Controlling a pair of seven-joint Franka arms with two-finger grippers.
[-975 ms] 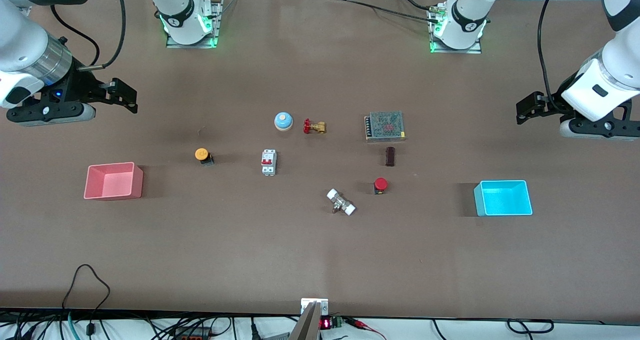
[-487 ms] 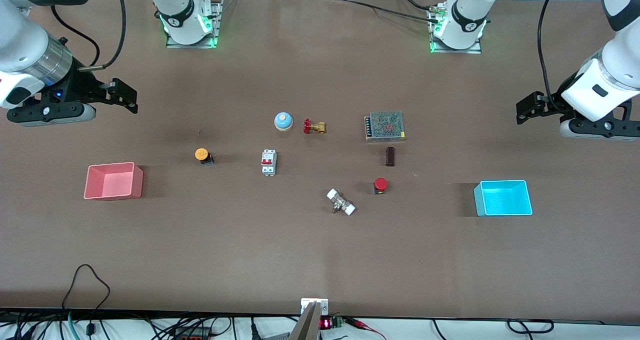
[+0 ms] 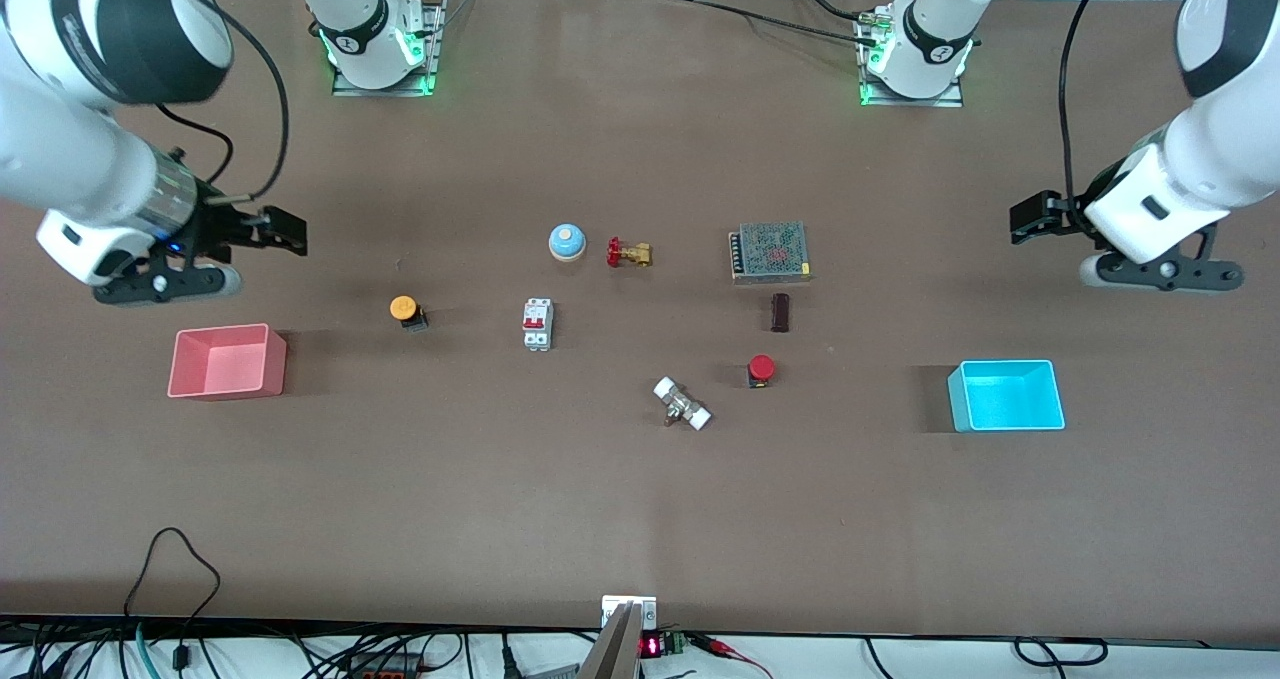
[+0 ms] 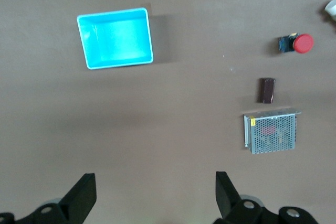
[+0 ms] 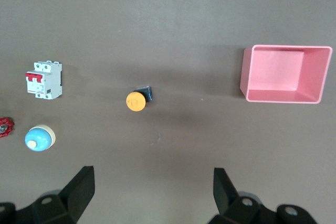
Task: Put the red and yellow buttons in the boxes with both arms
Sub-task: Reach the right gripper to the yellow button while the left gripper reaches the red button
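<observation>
We see the right gripper (image 3: 285,231) in the air over the counter (image 3: 640,519) near the right arm's end, fingers (image 5: 79,186) spread and empty, and the left gripper (image 3: 1030,217) likewise over the left arm's end, fingers (image 4: 84,195) spread and empty. We find the yellow button (image 3: 403,308) mid-counter beside the pink box (image 3: 227,361). The red button (image 3: 761,368) lies toward the cyan box (image 3: 1006,395), each box near its own end edge.

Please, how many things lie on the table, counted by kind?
Push buttons: 2, the yellow button and the red button
Boxes: 2, the pink box and the cyan box
Valves: 2, the brass valve and the white-ended valve
Bell: 1
Circuit breaker: 1
Mesh power supply: 1
Dark block: 1
Total: 10
</observation>
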